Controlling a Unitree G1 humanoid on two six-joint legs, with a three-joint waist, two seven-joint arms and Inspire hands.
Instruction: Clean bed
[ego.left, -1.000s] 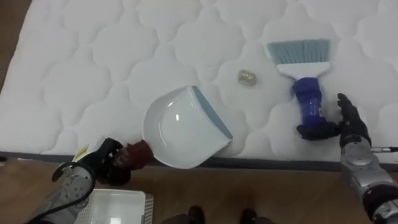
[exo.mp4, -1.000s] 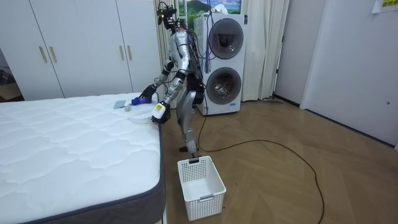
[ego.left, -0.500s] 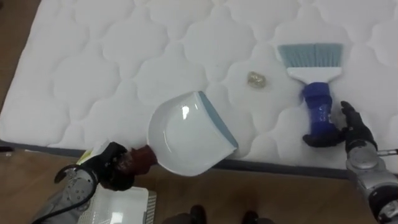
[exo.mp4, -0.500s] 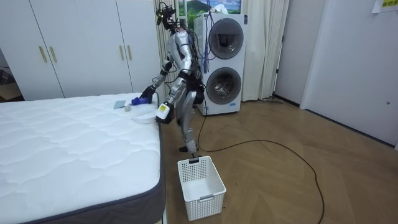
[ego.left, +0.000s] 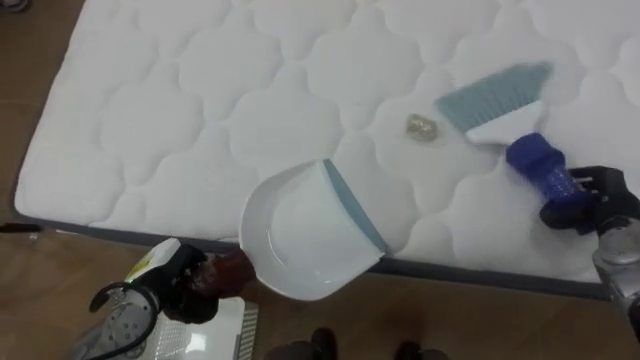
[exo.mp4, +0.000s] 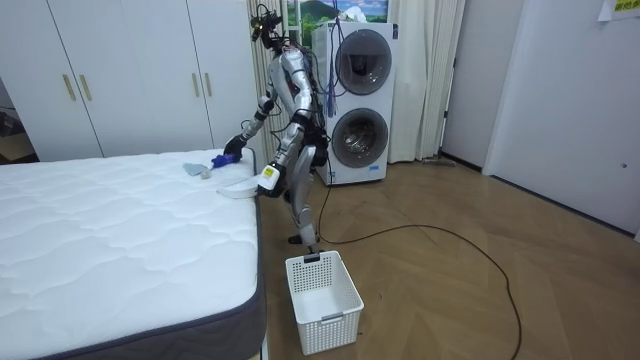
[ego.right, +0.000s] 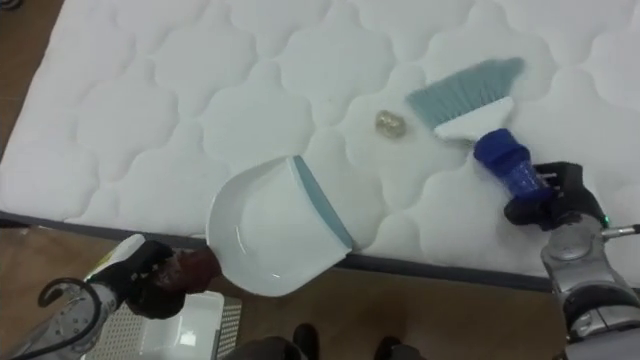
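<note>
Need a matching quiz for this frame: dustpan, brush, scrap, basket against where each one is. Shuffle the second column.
1 dustpan
2 brush
3 scrap
4 basket

A on the floor
B lying loose on the mattress
C in the closing right robot hand
D held in the left robot hand, over the mattress edge

Pairs: 1-D, 2-C, 3-B, 4-A

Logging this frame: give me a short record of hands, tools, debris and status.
left hand: shut on the dustpan's handle, off the mattress edge
dustpan: white, lip toward the scrap, body overhanging the mattress edge
right hand: closing on the brush's blue handle
brush: bristles down, just beside the scrap
scrap: small, pale, between brush and dustpan, not yet in the pan
basket: white, on the floor by the mattress
</note>
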